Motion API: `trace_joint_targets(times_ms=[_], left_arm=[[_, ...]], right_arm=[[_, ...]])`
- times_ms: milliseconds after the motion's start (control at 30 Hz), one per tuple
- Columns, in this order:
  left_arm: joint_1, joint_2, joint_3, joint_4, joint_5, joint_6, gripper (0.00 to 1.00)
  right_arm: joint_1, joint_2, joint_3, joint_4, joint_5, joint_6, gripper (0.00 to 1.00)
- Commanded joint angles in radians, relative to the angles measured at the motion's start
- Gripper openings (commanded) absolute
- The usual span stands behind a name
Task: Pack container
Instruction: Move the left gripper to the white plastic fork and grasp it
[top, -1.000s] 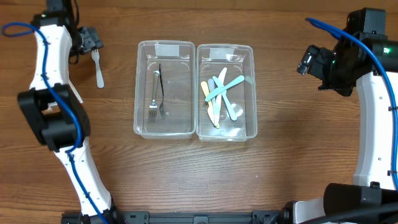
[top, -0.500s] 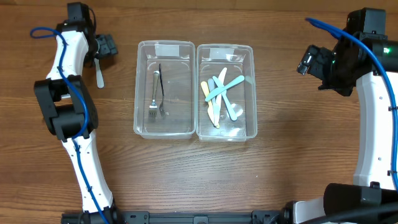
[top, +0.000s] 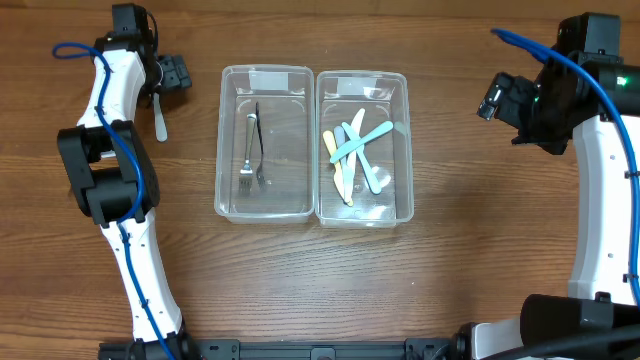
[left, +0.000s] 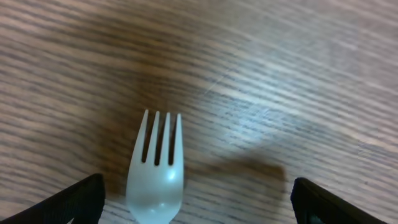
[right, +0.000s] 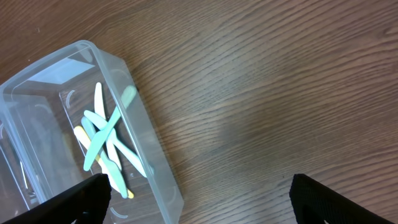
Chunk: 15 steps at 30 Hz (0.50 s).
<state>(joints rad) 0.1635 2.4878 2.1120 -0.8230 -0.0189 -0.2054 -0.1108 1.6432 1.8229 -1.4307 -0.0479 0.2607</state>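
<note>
Two clear tubs sit side by side mid-frame in the overhead view. The left tub holds metal forks and the right tub holds pastel utensils. A white fork lies on the table at upper left, outside both tubs. The left claw is just above it in frame. The right claw hangs at far right, well apart from the tubs. The step in hand looks like picking up this last loose fork. Next the claw would need to drop and close on the fork's neck or handle.

In the left wrist view the claw stands apart, gripping nothing. The fork's head lies low in frame between the fingers, nearer the left-of-frame one. Its handle is cut off at the bottom edge and the picture is soft. I cannot tell whether the claw touches the table.

In the right wrist view the claw is also apart and empty, with only its fingertips showing at the lower corners. The pastel tub fills the left side, partly cropped.
</note>
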Motion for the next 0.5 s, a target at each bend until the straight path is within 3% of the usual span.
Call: trace_joint_targets(times_ms=[0,333,467], left_arm=[[0.002,0.011,-0.035,0.003,-0.018,0.019,0.95],[0.023,0.011,-0.106,0.018,-0.018,0.018,0.92],[0.024,0.011,-0.106,0.017,-0.017,0.018,0.74]], right_arm=[[-0.001,-0.003,-0.004,0.004,0.001,-0.007,0.94],[-0.001,-0.003,-0.004,0.005,0.001,-0.007,0.94],[-0.001,-0.003,-0.004,0.004,0.001,-0.007,0.94]])
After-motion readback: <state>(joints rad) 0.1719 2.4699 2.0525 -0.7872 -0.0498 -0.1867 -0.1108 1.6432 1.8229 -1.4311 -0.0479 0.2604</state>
